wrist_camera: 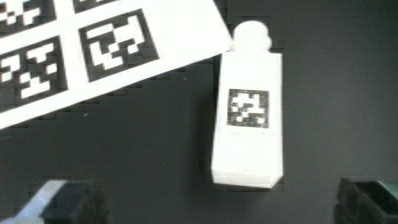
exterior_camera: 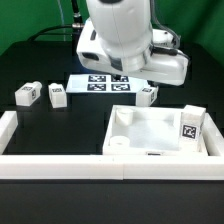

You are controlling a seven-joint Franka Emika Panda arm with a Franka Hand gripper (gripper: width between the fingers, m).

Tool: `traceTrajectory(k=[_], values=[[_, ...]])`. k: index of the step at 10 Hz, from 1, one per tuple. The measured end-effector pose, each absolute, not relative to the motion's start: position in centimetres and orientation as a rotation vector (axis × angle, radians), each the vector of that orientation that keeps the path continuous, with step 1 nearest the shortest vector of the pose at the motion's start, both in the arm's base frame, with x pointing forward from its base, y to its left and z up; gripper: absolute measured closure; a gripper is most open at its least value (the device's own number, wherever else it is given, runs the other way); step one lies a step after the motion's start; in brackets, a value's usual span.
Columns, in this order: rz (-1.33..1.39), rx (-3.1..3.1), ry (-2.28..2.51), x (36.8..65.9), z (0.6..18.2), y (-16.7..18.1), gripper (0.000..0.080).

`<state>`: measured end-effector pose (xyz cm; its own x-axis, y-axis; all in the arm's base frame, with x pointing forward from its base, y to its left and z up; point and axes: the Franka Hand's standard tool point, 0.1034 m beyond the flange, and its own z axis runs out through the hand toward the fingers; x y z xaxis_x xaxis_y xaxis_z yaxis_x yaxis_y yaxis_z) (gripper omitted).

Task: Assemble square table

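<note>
Wide-open, empty gripper (wrist_camera: 215,200) hovers over a tagged leg (wrist_camera: 249,115) beside the marker board (wrist_camera: 89,50); table top (exterior_camera: 155,132) (rim up) apparently holds a second leg (exterior_camera: 190,124).

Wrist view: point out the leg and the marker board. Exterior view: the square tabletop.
leg (wrist_camera: 249,108), wrist view, middle of its long side.
marker board (wrist_camera: 187,40), wrist view, white margin.
square tabletop (exterior_camera: 150,132), exterior view, bare inner floor.

You have bare worktop (wrist_camera: 134,150) along both long sides of the leg (wrist_camera: 249,110); only the marker board (wrist_camera: 89,50) crowds it, just beside its pegged end.
</note>
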<state>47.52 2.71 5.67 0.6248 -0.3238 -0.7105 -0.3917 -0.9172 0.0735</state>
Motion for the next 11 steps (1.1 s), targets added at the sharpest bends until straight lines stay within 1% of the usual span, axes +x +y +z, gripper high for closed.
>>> traceTrajectory(k=[1, 2, 3, 6, 9, 11], values=[[1.257, -2.716, 0.593, 47.0, 5.7, 2.6, 0.015], [1.309, -2.692, 0.592, 46.9, 5.4, 2.4, 0.015], [1.282, -2.705, 0.593, 47.3, 5.1, 2.5, 0.015], [1.238, -2.726, 0.493, 46.8, 3.5, 4.3, 0.015], [1.231, -2.724, 0.452, 46.9, 3.3, 4.4, 0.015], [1.268, -2.706, 0.451, 46.5, 3.1, 4.3, 0.015]])
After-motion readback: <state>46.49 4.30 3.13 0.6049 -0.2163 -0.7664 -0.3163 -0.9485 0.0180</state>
